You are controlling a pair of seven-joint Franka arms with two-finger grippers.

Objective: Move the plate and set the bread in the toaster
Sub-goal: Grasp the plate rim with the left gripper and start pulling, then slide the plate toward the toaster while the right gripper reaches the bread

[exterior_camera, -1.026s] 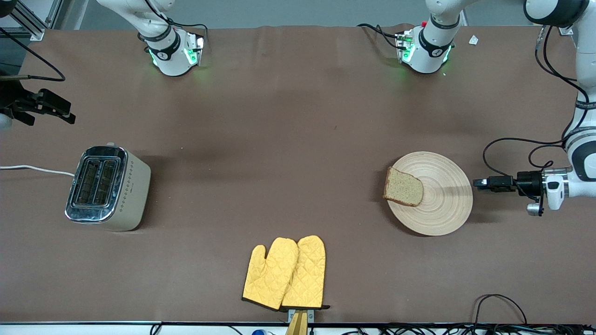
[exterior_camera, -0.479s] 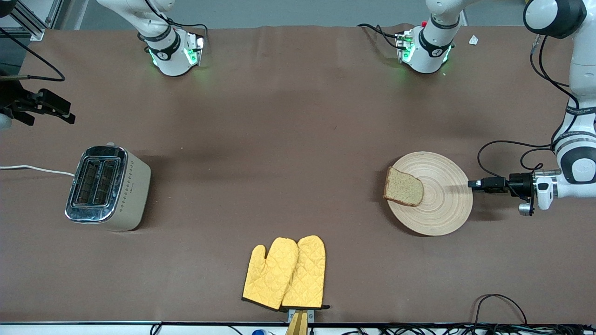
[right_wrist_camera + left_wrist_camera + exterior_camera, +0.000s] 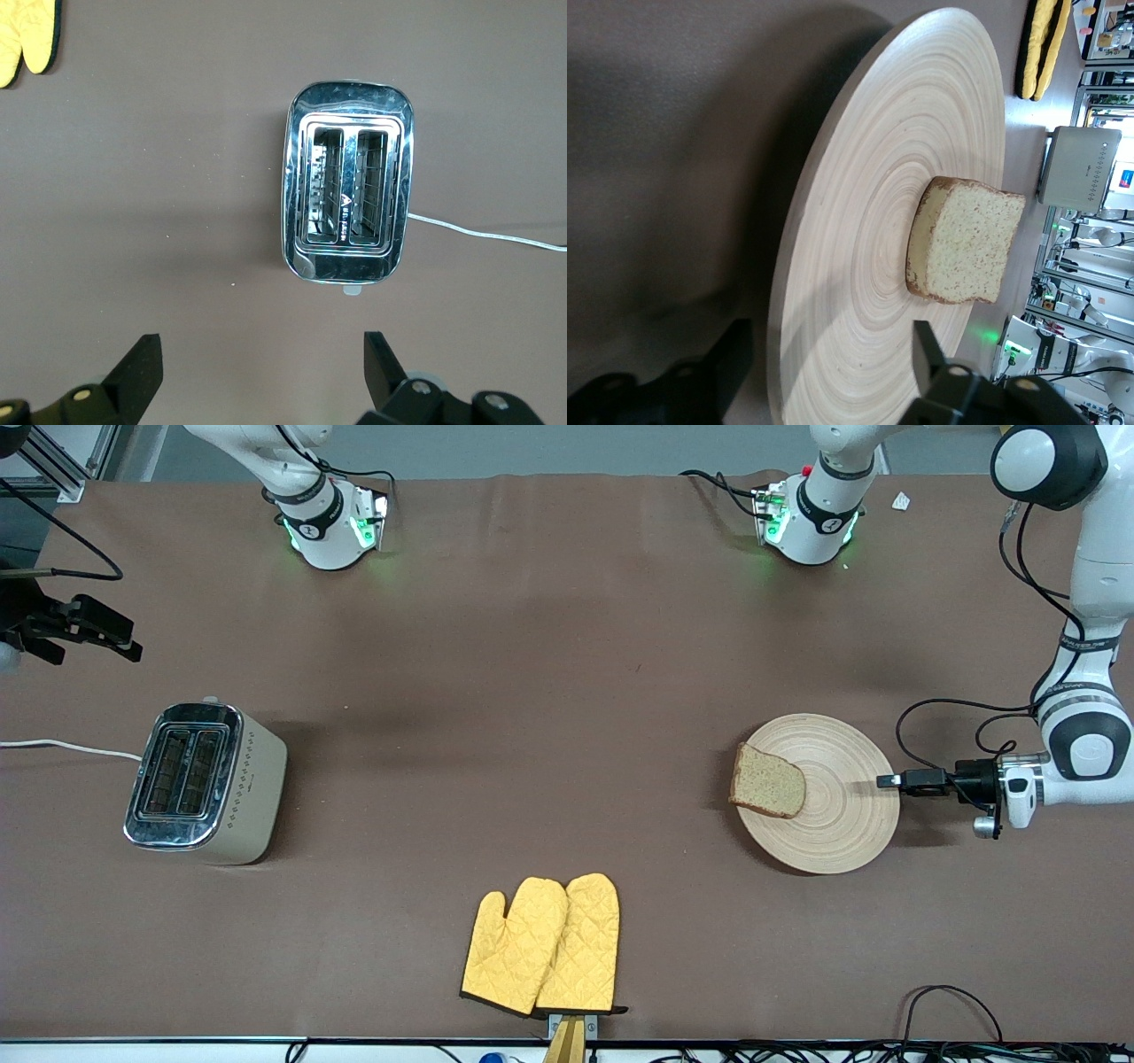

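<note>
Nearest the front camera on the desk, a pair of yellow oven mitts is seen lying flat, well apart from everything the task concerns.

Farther up, toward the left arm's end of the desk, the plate is found lying flat, with the bread resting on the part of it that faces the toaster, one corner overhanging the rim. The left gripper is held low and level at the plate's rim on the side away from the bread, its fingers spread wide, one to each side of the rim as the left wrist view shows it; nothing is gripped yet. The coming move is judged to turn on this: the plate's edge lies straight ahead of the fingers, between them, so that a short advance and a closing would be enough, while the bread sits across the plate from them.

The toaster stands upright toward the right arm's end, well apart from the plate, its two slots running away from the front camera. The right gripper waits in the air near it, fingers held wide and empty.
</note>
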